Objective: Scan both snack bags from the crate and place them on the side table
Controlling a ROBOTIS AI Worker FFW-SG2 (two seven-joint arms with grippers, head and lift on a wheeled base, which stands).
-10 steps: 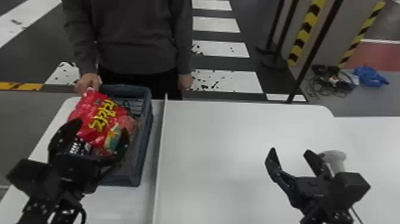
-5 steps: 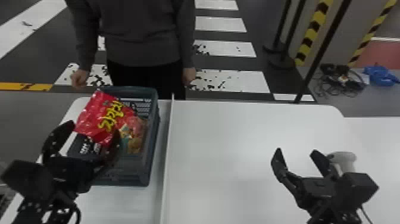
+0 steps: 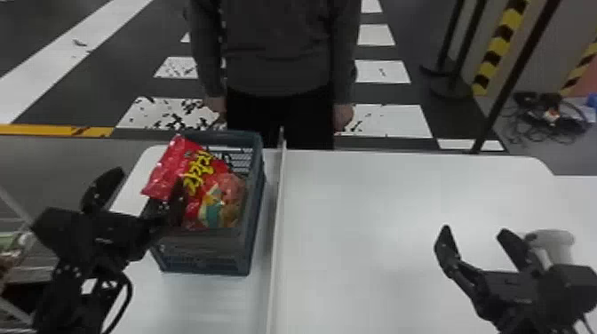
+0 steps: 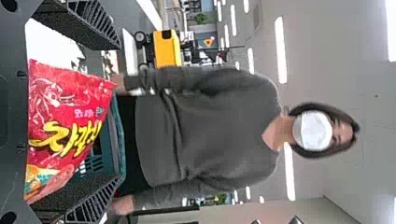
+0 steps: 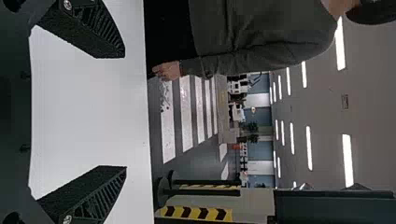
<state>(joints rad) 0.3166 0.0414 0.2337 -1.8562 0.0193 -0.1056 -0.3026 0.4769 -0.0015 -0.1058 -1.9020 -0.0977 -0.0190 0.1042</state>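
My left gripper (image 3: 144,191) is open at the near left side of the crate (image 3: 255,195). Inside the crate a red snack bag (image 3: 173,166) leans with its upper end raised over the left wall, and an orange-and-teal snack bag (image 3: 222,208) lies against it. From the left wrist, the left gripper (image 4: 119,114) has its fingers apart, with the red bag (image 4: 65,112) beyond and between them, not gripped. My right gripper (image 3: 475,237) stands open over the right part of the table; its wrist view shows the gripper (image 5: 123,112) with bare white tabletop between the fingers.
A thin white divider (image 3: 277,222) runs along the table (image 3: 377,213) just right of the crate. A white handheld scanner (image 3: 551,244) stands behind the right gripper. At the left edge is a rack (image 3: 26,266) with items on it.
The person's hand has let go of the red bag and withdrawn from the crate. The head view has shifted, so crate and table appear farther right. The left gripper now sits farther left of the crate.
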